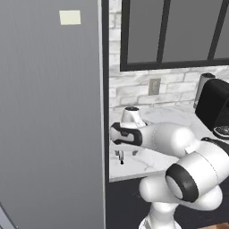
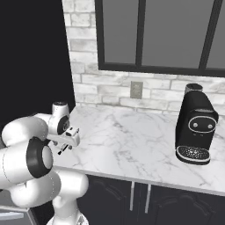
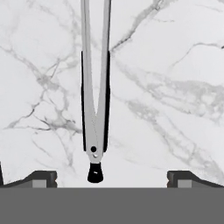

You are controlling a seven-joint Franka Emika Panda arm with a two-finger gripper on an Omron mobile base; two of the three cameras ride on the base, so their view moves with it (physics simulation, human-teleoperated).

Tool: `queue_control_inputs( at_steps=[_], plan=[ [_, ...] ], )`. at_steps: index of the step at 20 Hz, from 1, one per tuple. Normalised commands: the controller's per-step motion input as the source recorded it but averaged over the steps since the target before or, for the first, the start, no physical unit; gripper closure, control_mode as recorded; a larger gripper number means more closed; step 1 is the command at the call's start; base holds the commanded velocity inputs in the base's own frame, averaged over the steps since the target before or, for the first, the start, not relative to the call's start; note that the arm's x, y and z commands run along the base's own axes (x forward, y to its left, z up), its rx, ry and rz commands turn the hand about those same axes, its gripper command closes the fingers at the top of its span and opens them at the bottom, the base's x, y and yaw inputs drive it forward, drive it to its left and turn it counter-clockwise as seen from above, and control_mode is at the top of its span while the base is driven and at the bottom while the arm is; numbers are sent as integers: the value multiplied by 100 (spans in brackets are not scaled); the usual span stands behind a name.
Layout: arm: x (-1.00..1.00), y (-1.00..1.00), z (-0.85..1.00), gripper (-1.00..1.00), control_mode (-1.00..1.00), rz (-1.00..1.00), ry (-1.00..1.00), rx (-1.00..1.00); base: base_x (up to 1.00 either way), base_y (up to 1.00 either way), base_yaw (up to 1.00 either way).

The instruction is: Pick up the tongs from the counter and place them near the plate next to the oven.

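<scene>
Hand view: tongs (image 3: 95,100) lie flat on the marble surface (image 3: 175,87) — left of centre between the gripper (image 3: 112,178) fingertips, which stand wide apart, not touching.

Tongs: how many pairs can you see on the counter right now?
1. The tongs lie flat on the counter in the hand view, pivot end between the open hand's fingertips. Others could be hidden behind the arm.
</scene>
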Motion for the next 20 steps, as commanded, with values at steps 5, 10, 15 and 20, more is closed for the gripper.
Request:
queue_control_inputs(
  at_steps=[5,10,15,20],
  plan=[
    [5,15,-11,-100,-100,-2,2,0,0,0,0],
    [3,3,-25,-100,-100,0,1,0,0,0,0],
    [3,0,-23,-100,-100,0,0,0,0,0,0],
    [5,0,-9,-100,-100,0,-1,0,0,0,0]
  ],
)
